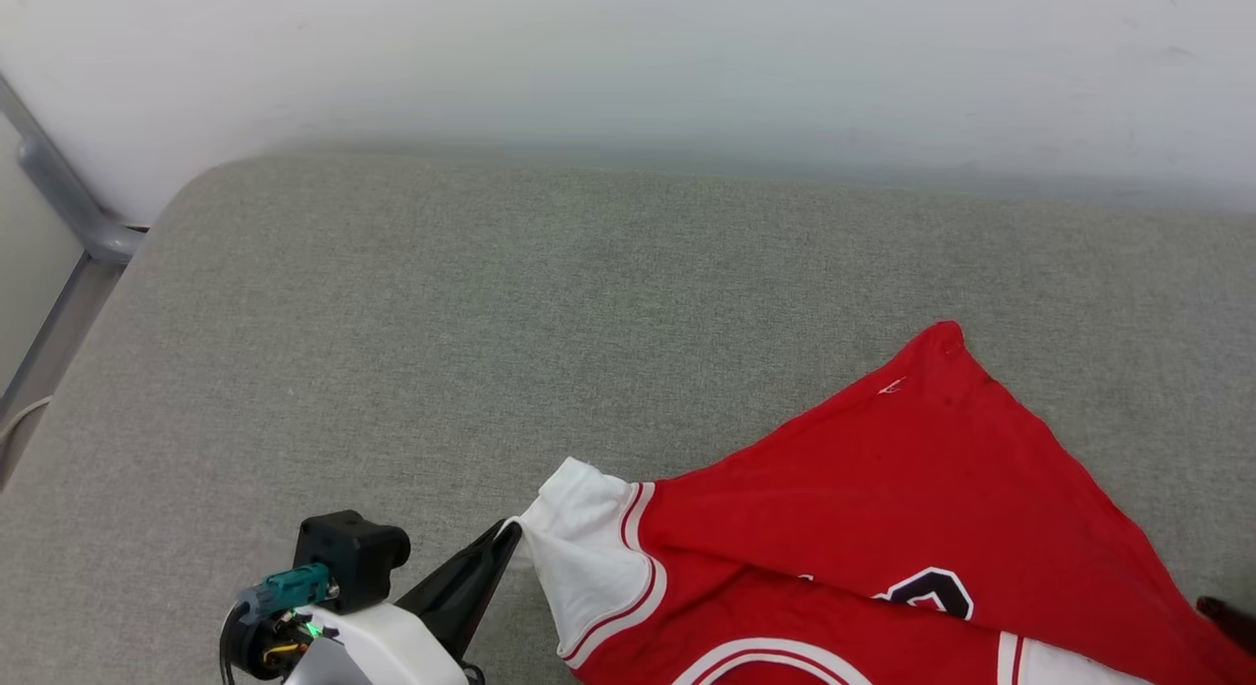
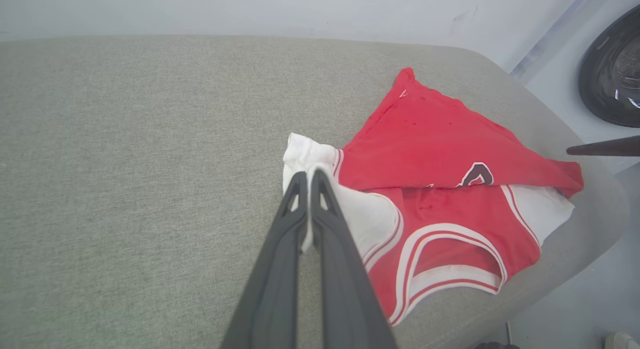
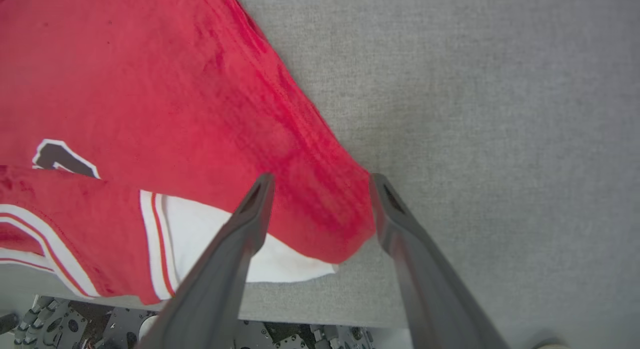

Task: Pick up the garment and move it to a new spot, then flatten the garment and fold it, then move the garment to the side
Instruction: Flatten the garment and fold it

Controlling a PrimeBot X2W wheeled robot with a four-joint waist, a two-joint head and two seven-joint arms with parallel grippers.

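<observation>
The garment point(image 1: 883, 499), a red jersey T-shirt with white sleeves, lies partly folded over itself on the grey cushion point(image 1: 442, 322), at the near right. Part of its black print point(image 1: 932, 592) shows on the folded red flap, at its edge. My left gripper point(image 1: 510, 530) is shut on the tip of the white sleeve point(image 1: 584, 543), and the left wrist view shows white cloth pinched between the closed fingers point(image 2: 306, 178). My right gripper point(image 3: 320, 181) stands open over the garment's red corner point(image 3: 325, 209), which lies on the other white sleeve point(image 3: 210, 229). A dark fingertip point(image 1: 1227, 611) of it shows at the head view's right edge.
A white wall point(image 1: 628, 67) backs the cushion. A grey metal pipe point(image 1: 69, 199) runs down at the far left. The cushion's near edge point(image 3: 325, 309) lies just below the garment, with robot base parts point(image 3: 150, 331) under it. Bare cushion stretches left and beyond.
</observation>
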